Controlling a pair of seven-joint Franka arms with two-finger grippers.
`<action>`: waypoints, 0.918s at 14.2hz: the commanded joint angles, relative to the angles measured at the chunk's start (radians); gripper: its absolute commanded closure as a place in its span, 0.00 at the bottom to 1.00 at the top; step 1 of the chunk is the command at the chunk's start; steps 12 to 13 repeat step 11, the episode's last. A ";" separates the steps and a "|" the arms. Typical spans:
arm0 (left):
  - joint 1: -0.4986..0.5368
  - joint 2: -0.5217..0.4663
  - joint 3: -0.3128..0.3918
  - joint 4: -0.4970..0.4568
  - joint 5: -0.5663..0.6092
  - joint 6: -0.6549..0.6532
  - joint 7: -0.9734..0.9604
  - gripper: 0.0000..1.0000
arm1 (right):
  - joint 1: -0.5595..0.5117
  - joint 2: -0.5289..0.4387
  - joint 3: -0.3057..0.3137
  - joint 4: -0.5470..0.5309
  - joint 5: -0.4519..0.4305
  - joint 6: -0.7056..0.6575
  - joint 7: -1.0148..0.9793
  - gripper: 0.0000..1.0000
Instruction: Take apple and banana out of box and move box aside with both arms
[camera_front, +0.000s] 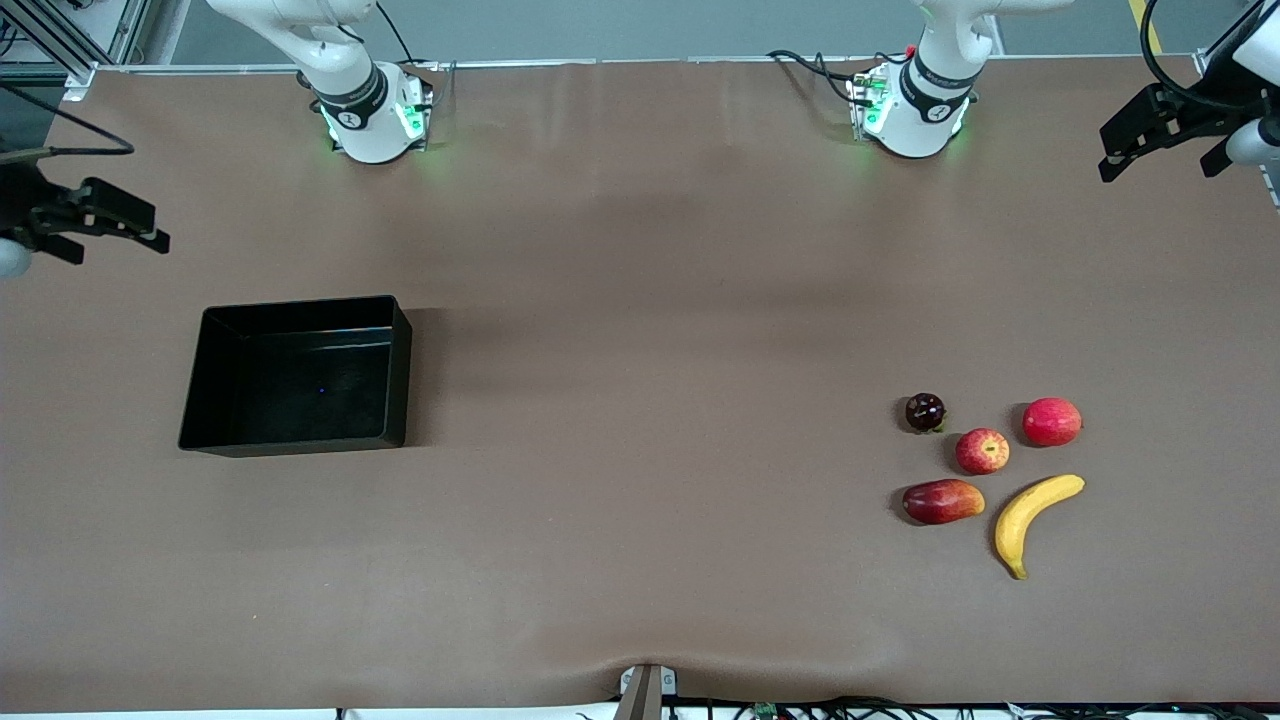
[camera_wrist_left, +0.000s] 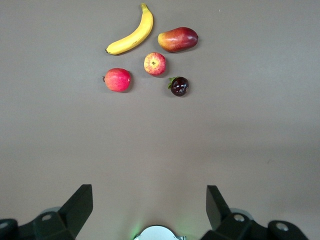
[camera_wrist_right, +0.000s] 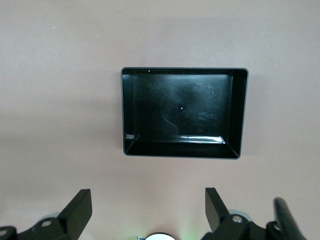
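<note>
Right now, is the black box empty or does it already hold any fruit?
Empty. The box shows only its bare glossy floor in the right wrist view; the banana and apple lie on the table toward the left arm's end.

a brown table (camera_front: 640, 300) carries three extra fruits toward the left arm's end. a plain red round fruit (camera_front: 1052, 421) and a small dark purple fruit (camera_front: 925, 412) lie farther from the front camera, well apart from each other. an oblong red-yellow mango (camera_front: 942, 501) lies nearer to it.
</note>
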 joint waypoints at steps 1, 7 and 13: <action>0.001 -0.014 0.000 0.003 -0.003 -0.018 0.011 0.00 | -0.024 -0.059 0.022 -0.076 0.011 0.039 0.013 0.00; 0.003 0.011 0.009 0.018 0.001 -0.016 -0.004 0.00 | 0.009 -0.002 -0.015 0.031 0.000 0.030 -0.004 0.00; 0.003 0.025 0.009 0.040 0.001 -0.018 0.002 0.00 | 0.013 -0.004 -0.017 0.036 -0.026 0.030 -0.001 0.00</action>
